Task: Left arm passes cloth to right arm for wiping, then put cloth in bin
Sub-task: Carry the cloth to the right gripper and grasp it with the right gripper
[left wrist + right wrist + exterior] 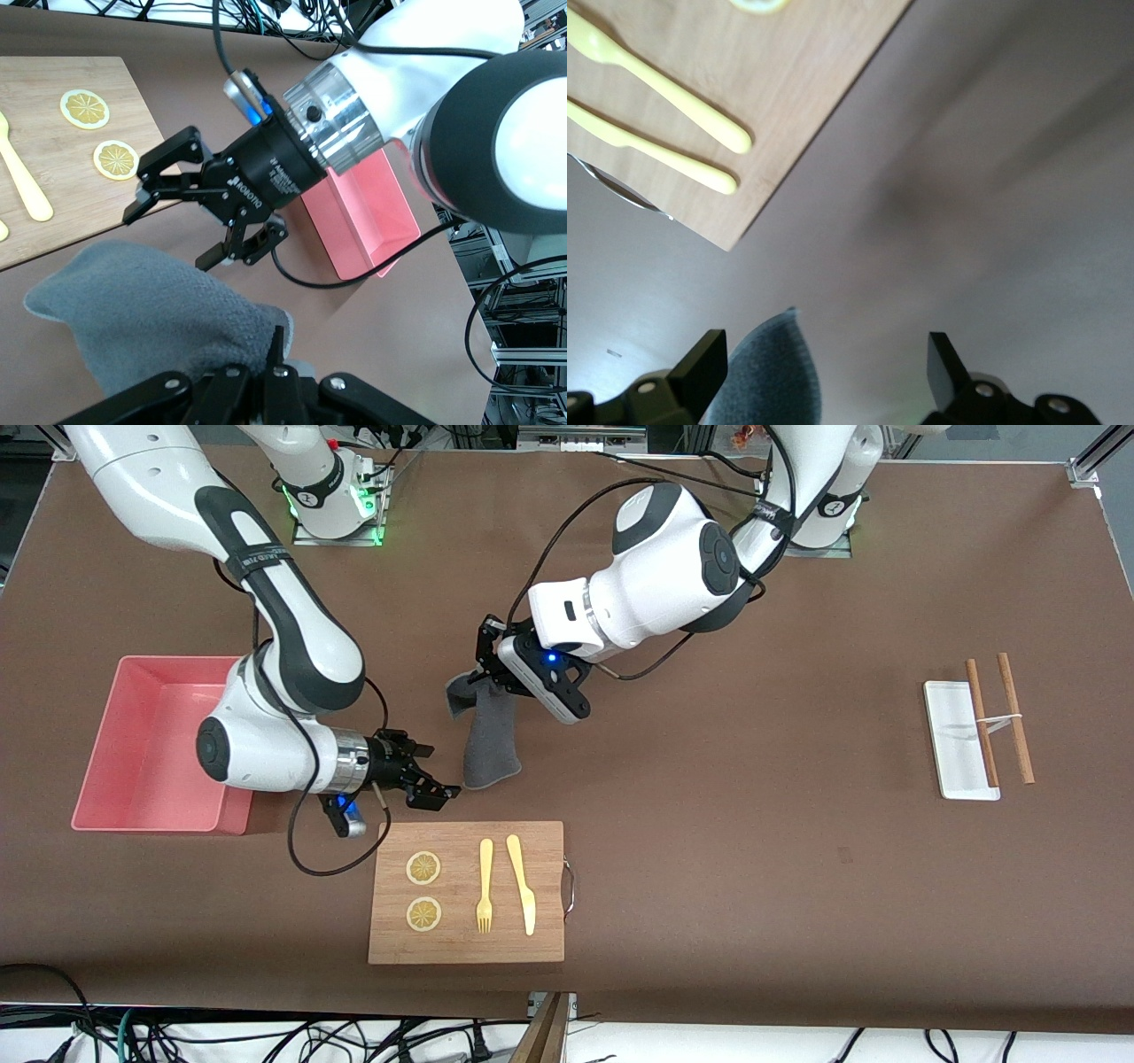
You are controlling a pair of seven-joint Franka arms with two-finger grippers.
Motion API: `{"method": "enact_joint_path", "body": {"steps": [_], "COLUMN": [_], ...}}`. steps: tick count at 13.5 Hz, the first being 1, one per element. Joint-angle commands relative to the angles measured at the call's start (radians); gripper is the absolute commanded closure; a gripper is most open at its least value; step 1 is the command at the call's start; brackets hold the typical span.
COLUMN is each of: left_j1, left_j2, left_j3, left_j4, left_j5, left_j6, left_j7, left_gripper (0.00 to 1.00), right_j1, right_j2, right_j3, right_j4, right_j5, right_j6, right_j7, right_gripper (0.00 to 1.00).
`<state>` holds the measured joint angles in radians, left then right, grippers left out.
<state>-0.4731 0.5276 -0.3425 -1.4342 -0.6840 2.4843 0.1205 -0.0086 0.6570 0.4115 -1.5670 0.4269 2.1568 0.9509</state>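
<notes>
Toward the right arm's end of the bench (797, 886), the pink bin (146, 744) sits empty, its low walls close to that short edge. The right arm lies partly over the bin, and the right pincer (431, 784) hangs low above bare bench just off the wooden cutting board (469, 893), over the board's edge that faces the robots. Its fingers are spread wide with nothing between them; in the right wrist view one corner of the grey cloth (766, 372) pokes in between the two fingertips (700, 359).

The cloth (489, 735) hangs near the middle of the bench, pinched by its top in the left pincer (490, 666), which is closed on it. Its long axis runs downward from that grip, the loose end drooping toward the board and hanging well clear of the bench. On the board lie two lemon slices (423, 868), a yellow fork (485, 886) and a yellow knife (523, 884).

The handover looks about to begin. The free end of the cloth lies just beside the right pincer, toward the left arm's end, so the right arm is the nearer to it.

Well apart, near the left arm's short edge, a white tray (955, 740) holds a pair of wooden chopsticks (997, 717).
</notes>
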Motion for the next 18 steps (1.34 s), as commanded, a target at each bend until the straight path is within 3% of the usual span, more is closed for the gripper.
{"method": "enact_joint_path", "body": {"steps": [1, 9, 12, 15, 18], "left_j1": [-0.010, -0.004, -0.002, 0.001, 0.002], "left_j2": [-0.004, -0.008, -0.008, -0.009, -0.011], "left_j3": [0.011, 0.013, 0.013, 0.013, 0.013], "left_j4": [0.005, -0.005, -0.005, -0.005, -0.005], "left_j5": [-0.031, -0.031, -0.031, -0.031, -0.031], "left_j6": [0.013, 0.012, 0.012, 0.012, 0.012], "left_j7": [-0.001, 0.001, 0.001, 0.001, 0.001], "left_gripper": [1.00, 1.00, 1.00, 1.00, 1.00], "right_j1": [-0.011, 0.007, 0.018, 0.018, 0.018], "right_j2": [-0.003, 0.033, 0.049, 0.050, 0.049], "right_j3": [0.026, 0.050, 0.052, 0.052, 0.053], "right_j4": [-0.037, -0.045, -0.045, -0.044, -0.038], "right_j5": [0.096, 0.203, 0.220, 0.276, 0.274], "right_j6": [0.031, 0.090, 0.114, 0.112, 0.104], "right_j7": [0.012, 0.014, 0.012, 0.014, 0.012], "right_gripper": [0.00, 0.01, 0.55, 1.00, 1.00]}}
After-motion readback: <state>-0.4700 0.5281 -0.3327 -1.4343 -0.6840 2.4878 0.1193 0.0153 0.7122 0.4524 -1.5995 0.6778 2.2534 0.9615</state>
